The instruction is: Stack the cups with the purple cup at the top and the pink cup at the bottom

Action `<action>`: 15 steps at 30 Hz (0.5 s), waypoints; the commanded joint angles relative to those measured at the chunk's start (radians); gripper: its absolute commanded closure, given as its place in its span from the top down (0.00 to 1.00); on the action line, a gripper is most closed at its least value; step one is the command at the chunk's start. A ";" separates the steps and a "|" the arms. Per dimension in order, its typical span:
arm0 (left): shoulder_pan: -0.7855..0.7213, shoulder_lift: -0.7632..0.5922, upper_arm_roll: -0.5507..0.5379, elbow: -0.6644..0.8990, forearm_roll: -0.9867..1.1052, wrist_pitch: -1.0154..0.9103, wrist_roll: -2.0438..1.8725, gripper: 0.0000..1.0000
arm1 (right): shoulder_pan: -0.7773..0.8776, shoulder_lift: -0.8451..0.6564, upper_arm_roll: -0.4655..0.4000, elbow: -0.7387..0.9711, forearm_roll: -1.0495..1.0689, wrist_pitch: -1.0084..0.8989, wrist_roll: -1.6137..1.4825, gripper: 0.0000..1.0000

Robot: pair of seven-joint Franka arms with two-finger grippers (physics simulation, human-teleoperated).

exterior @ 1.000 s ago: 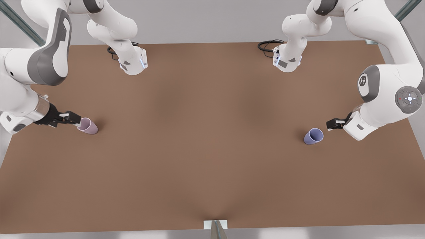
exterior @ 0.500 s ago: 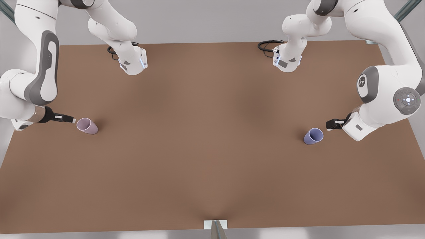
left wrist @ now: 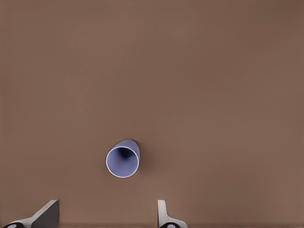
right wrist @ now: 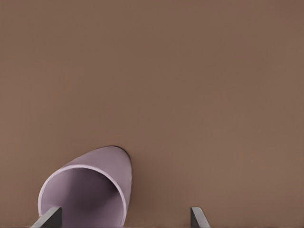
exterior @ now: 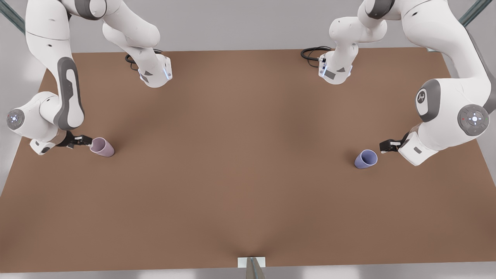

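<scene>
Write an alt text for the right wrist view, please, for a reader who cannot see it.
The pink cup stands on a bare brown table, close beneath the right claw. Its open mouth faces the camera, and the two open fingers reach in on either side.

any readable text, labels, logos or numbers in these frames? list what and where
No readable words or numbers.
Small white logo mark on the grey joint cover of the left arm: a sign, not legible text.
Round button pads with dots on both arms' wrists: symbols only.
Grey markings on the two arm bases: too small to read.
Pink cup, purple cup and table: plain, unmarked.
</scene>
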 commanded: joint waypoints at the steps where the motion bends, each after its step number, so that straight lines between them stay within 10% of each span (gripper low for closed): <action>1: 0.000 0.000 0.000 0.000 0.001 -0.001 -0.006 1.00 | 0.002 -0.010 -0.003 -0.035 0.000 0.097 -0.366 1.00; 10: 0.000 0.009 0.000 0.000 0.001 0.000 -0.008 1.00 | 0.001 0.042 -0.015 -0.115 0.001 0.237 -0.449 0.99; 15: 0.002 0.009 0.000 0.000 0.000 0.000 -0.008 1.00 | 0.001 0.046 -0.017 -0.135 0.006 0.235 -0.448 0.59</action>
